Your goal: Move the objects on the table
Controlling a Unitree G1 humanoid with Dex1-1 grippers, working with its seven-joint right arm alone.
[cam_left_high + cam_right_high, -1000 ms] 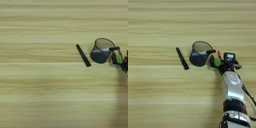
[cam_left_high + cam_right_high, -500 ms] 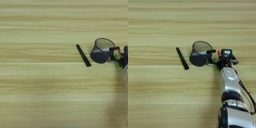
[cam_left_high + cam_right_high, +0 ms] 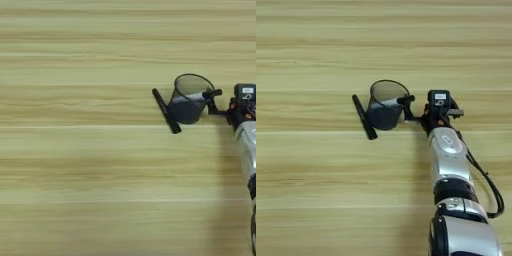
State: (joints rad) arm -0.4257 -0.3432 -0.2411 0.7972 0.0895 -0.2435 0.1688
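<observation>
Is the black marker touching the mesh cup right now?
Cannot tell. In both views the marker lies right against the cup's left side; no gap or contact shows plainly.

Right arm [image 3: 448, 160]: silver glossy forearm w/ rounded segs, black ring joint mid-way. Black cable [image 3: 487, 180] loops along its right side. Wrist end: black box w/ small white label [image 3: 439, 98], bit of orange-red beside it. Gripper [image 3: 408, 109]: two thin black fingers.

On the tabletop [image 3: 316, 190], the marker [image 3: 364, 117] lies just left of the pen cup [image 3: 385, 105]. The right arm's jaws [image 3: 408, 110] sit at the cup's right rim.
</observation>
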